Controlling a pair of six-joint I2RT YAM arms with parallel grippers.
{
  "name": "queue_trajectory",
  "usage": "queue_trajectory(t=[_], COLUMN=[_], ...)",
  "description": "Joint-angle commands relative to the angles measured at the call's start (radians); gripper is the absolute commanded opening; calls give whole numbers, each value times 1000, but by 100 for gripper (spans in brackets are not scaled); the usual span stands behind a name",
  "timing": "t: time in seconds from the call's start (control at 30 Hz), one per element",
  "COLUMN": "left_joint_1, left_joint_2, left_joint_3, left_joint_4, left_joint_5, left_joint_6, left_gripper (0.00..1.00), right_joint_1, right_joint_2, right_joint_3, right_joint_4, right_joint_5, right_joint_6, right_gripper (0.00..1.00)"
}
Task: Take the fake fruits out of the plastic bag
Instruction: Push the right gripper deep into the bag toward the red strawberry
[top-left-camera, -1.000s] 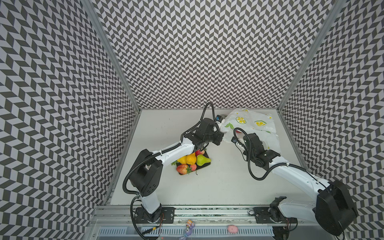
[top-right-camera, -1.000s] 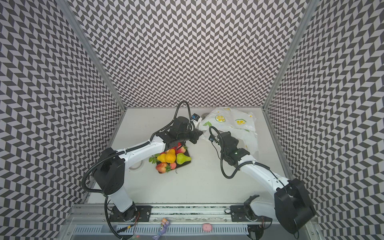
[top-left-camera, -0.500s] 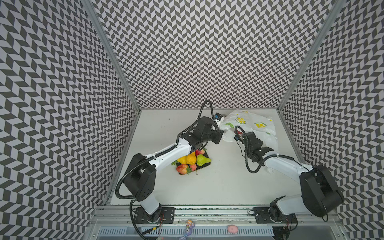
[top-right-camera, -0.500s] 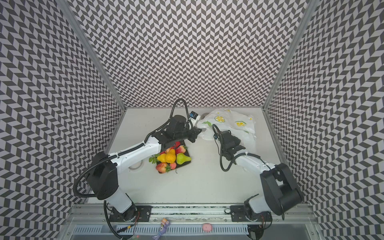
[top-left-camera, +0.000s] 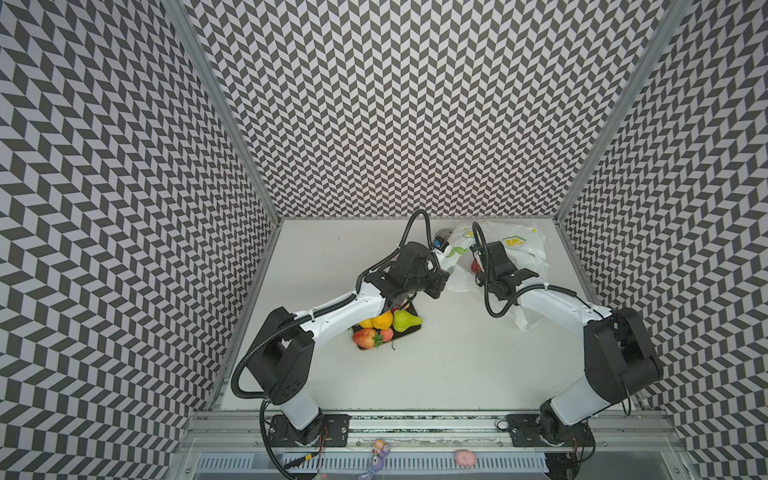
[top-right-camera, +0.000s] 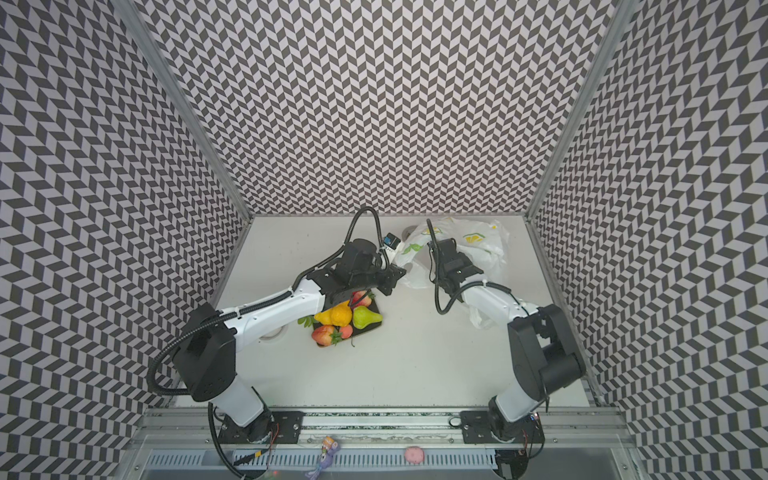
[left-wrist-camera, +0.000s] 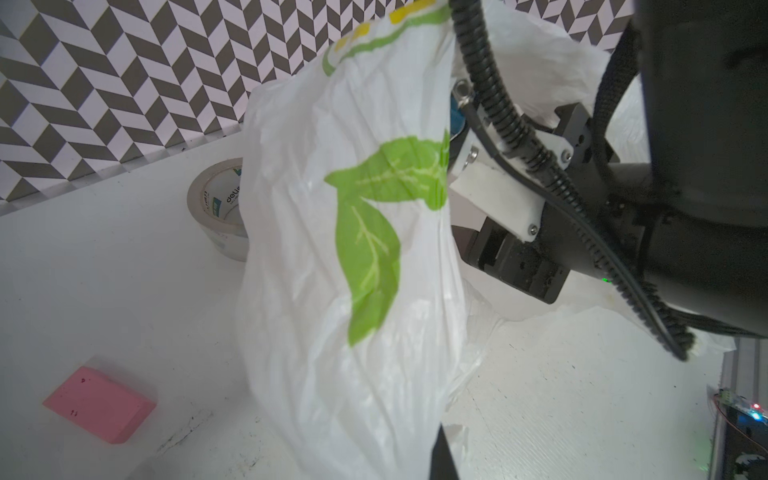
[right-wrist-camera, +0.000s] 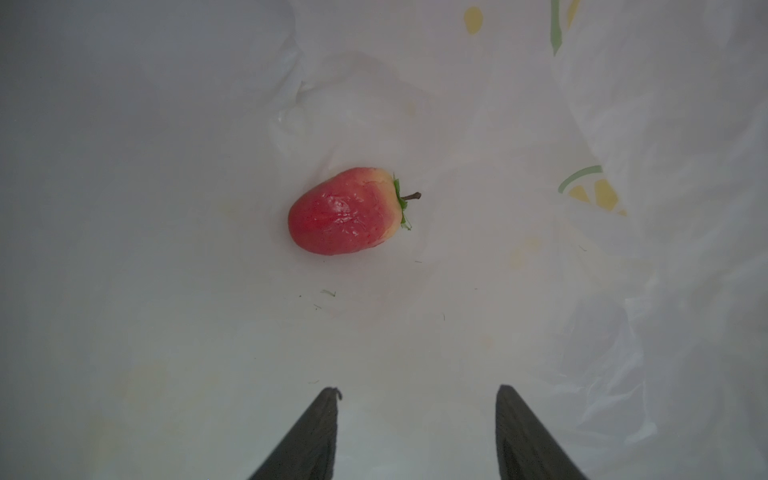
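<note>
The plastic bag (top-left-camera: 509, 245) (top-right-camera: 478, 243), white with lemon and leaf prints, lies at the back right. My left gripper (top-left-camera: 445, 258) (top-right-camera: 397, 268) is shut on the bag's near edge and holds it raised, so the film (left-wrist-camera: 353, 249) hangs across the left wrist view. My right gripper (right-wrist-camera: 415, 392) is open inside the bag's mouth, empty, fingers pointing at a red strawberry (right-wrist-camera: 349, 210) a short way ahead on the bag's floor. The strawberry peeks out in a top view (top-left-camera: 475, 266). Several other fake fruits (top-left-camera: 386, 326) (top-right-camera: 340, 322), among them a green pear (top-left-camera: 405, 321), are heaped on a dark tray under my left forearm.
A grey tape roll (left-wrist-camera: 216, 208) stands behind the bag near the back wall. A pink block (left-wrist-camera: 99, 409) lies on the table to its side. The dark tray (top-left-camera: 415, 330) sits mid-table. A loose handle loop (top-left-camera: 525, 320) of the bag trails under my right forearm.
My right gripper has pushed forward into the bag's mouth and its jaws have spread wider. My left gripper has kept its hold on the bag's edge, shifting slightly towards the front.
</note>
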Motion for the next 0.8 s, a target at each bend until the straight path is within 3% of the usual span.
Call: queue_trajectory(t=[0.0,0.2,0.5,0.77], left_joint_1=[-5,-10,-21,-64], left_joint_2=[-22,-47,-71,-67], left_joint_3=[-20,-44,-131,-165], left_joint_4=[6,88,97,82], left_joint_5=[33,89,86,89], left_joint_6=[-25,-104,-111,-114], left_gripper=[0,0,0,0], right_joint_1=[-32,-54,-117,-153], right_joint_2=[31,52,30,84], right_joint_3=[26,43,4,13], right_joint_4=[-61,-117,35,143], right_joint_5=[-23,-153,-355,-395], right_joint_6=[168,514,920,1081], right_gripper=[63,65,71,80])
